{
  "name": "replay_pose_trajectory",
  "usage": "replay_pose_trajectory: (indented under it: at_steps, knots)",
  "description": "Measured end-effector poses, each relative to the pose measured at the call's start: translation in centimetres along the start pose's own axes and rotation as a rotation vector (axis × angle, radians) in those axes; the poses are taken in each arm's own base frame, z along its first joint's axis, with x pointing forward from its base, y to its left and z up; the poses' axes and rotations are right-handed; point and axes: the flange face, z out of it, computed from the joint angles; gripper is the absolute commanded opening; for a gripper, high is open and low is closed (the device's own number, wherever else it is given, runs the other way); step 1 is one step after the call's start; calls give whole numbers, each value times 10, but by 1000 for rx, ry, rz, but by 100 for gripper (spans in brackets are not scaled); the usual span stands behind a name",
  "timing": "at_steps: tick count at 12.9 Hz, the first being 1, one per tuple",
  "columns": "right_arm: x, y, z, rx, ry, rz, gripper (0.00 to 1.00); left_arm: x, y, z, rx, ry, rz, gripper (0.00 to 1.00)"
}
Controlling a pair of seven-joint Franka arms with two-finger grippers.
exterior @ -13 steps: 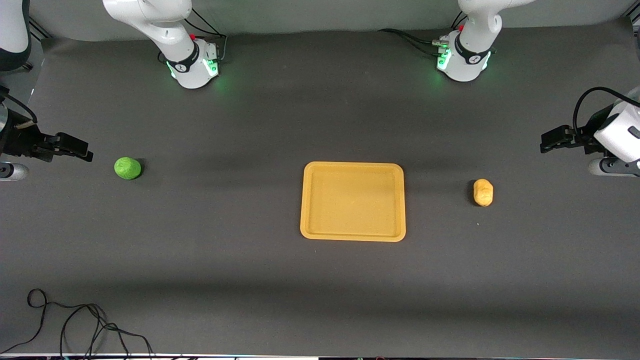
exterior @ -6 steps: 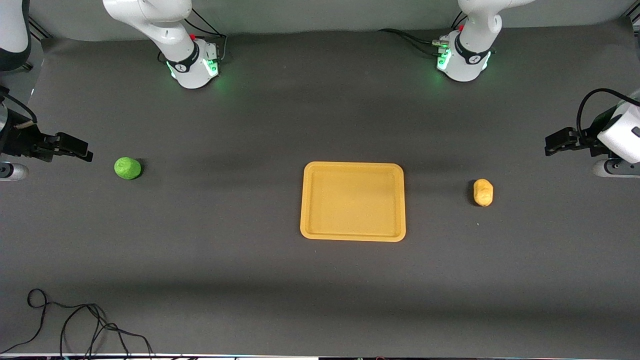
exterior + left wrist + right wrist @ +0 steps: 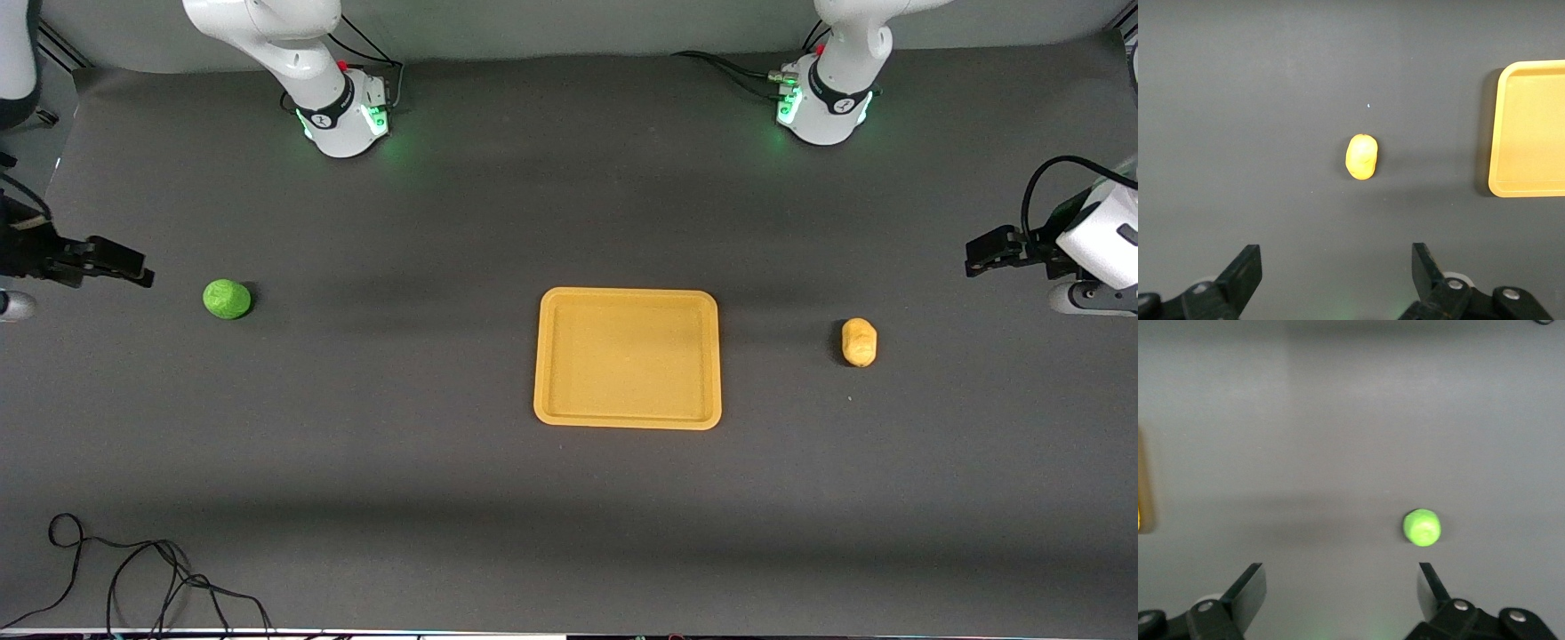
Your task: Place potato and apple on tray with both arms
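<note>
Table (image 3: 444,498): dark mat surface; a loose black cable (image 3: 133,569) lies at the edge nearest the front camera, well apart from all task items.
Tray (image 3: 627,357): mid-table, bare, between both foods.
Left gripper (image 3: 987,249): over the left arm's end of the table, fingers (image 3: 1245,270) spread wide, nothing held.
Right gripper (image 3: 120,262): over the right arm's end, fingers (image 3: 1251,587) spread wide, nothing held.
Potato (image 3: 859,342): on the mat, ahead of the left fingers, between them and the tray. Judged light, firm, bumpy; grip across the short axis.
Apple (image 3: 227,299): on the mat, ahead of the right fingers, off-centre toward one finger. Judged light, round, prone to rolling; grip at the widest girth.
Obstructions: none seen on either path.
</note>
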Motion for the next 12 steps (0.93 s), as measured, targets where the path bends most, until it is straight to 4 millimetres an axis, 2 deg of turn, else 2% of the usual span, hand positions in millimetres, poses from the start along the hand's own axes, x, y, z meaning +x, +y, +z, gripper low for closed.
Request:
replay_pose_trajectory:
  at_steps: [2, 4, 6, 9, 12]
  knots:
    - [-8, 53, 7, 5, -4, 1, 100, 0, 3, -3, 1, 6, 7, 100]
    - [-25, 82, 12, 14, -1, 10, 100, 0, 3, -5, 1, 9, 8, 100]
    - [-52, 88, 14, 9, 10, 13, 100, 0, 3, -6, 1, 9, 8, 100]
    - [-92, 87, 22, -7, 21, -1, 100, -3, 3, 1, -1, -27, 7, 100]
    - [-107, 90, 32, -25, 21, -59, 100, 0, 2, 20, -3, -43, 6, 100]
